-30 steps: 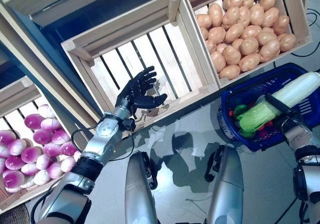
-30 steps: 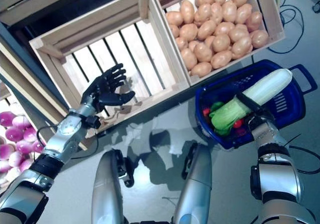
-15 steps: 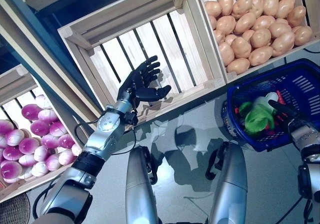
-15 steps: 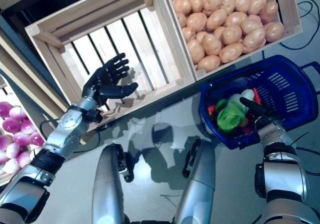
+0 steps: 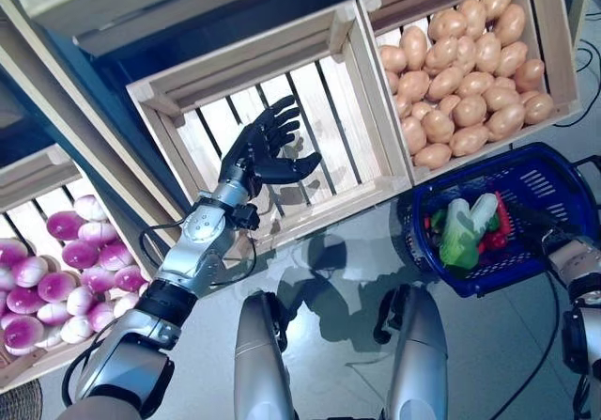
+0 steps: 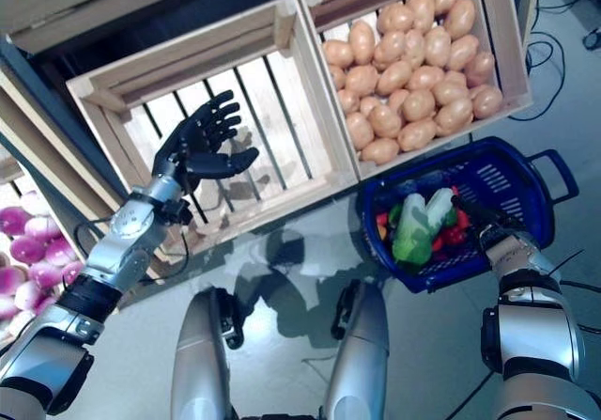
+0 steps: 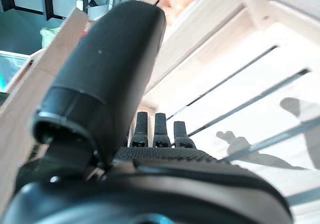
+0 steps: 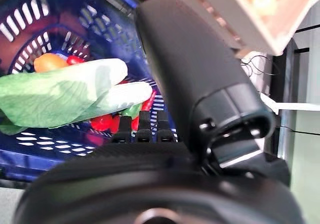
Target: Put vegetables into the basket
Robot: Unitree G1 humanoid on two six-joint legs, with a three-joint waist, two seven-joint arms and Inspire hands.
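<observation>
A blue plastic basket (image 5: 508, 162) stands on the floor at the right. A long white and green cabbage (image 5: 465, 232) lies in it on top of small red (image 6: 453, 232) and green vegetables; it also shows in the right wrist view (image 8: 65, 96). My right hand (image 6: 505, 241) is open and empty at the basket's near right rim, its fingers straight and pointing over the inside. My left hand (image 5: 258, 157) is open and empty, held up inside the slatted wooden crate (image 5: 319, 110), touching nothing.
The wooden stand's crates slope toward me along the back, with a full crate (image 5: 556, 44) just behind the basket and another (image 5: 28, 185) at the far left. Grey floor (image 5: 338, 232) lies between the stand and the basket.
My right hand held the cabbage over the basket, lowered it in and let go; it now lies in the basket. My left hand stayed in the crate. The camera shifted.
</observation>
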